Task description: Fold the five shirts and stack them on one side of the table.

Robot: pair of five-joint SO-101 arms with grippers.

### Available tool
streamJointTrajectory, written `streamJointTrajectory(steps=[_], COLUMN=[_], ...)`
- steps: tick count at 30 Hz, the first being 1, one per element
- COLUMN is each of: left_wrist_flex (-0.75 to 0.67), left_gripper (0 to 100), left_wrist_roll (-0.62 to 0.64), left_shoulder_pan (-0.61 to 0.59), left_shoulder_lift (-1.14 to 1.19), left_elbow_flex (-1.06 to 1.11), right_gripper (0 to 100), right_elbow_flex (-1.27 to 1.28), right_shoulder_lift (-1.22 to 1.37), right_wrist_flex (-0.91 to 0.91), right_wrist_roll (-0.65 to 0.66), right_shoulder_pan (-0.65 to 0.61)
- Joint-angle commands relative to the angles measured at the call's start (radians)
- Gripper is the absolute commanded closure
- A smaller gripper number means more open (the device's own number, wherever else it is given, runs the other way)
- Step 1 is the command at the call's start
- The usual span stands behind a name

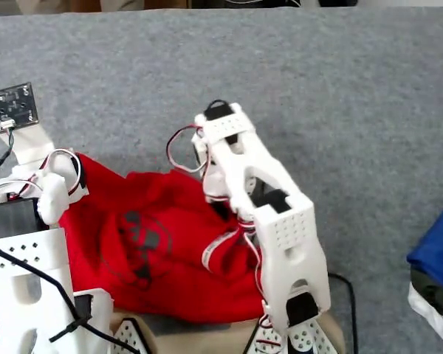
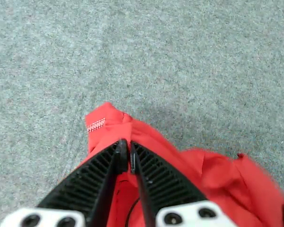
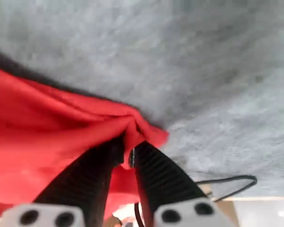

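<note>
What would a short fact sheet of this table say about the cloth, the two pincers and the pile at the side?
Surface: grey felt-like table cover
Main item: crumpled red fabric shirt, unfolded, lying by the arms' bases
Left arm: left pincer shut on an edge of the shirt
Right arm: right pincer shut on a fold of the shirt
Side: pile of blue, dark and white clothes at the table's edge

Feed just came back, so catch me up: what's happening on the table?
Both arms hold the red shirt, which lies crumpled, not yet folded, on the grey table. The left hand is shut on one edge, the right hand on a fold. A pile of other clothes sits at the table's edge.
</note>
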Motion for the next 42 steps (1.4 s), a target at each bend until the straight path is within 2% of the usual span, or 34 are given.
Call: streamJointTrajectory(steps=[1,8,11,18,27,30,36,42], left_wrist_flex=[-0.017,-0.012,-0.012,-0.012,-0.011,-0.011,-0.012,-0.012], left_gripper=[98,98,98,98,98,98,98,98], left_wrist_roll=[-0.008,-0.008,-0.008,-0.008,-0.006,-0.006,-0.005,-0.005], left_shoulder_pan=[-0.005,-0.009,-0.009,-0.009,-0.009,-0.009,-0.003,-0.008], left_shoulder_lift=[-0.002,-0.007,-0.007,-0.008,-0.008,-0.008,-0.008,-0.008], left_elbow_flex=[-0.012,-0.012,-0.012,-0.012,-0.012,-0.012,-0.012,-0.012], right_gripper=[98.7,76.7,71.9,73.7,82.6,83.9,83.9,84.3], right_elbow_flex=[0.079,0.14,0.143,0.082,0.025,0.021,-0.036,-0.048], right_shoulder_lift=[-0.045,-0.206,-0.305,-0.473,-0.329,-0.226,-0.087,-0.001], right_wrist_flex=[0.026,0.026,0.026,0.023,-0.153,-0.141,0.0,0.009], right_wrist_roll=[0.026,0.032,0.032,0.029,0.025,0.025,0.025,0.028], right_shoulder_pan=[-0.067,-0.088,-0.081,-0.031,0.099,0.081,0.018,0.013])
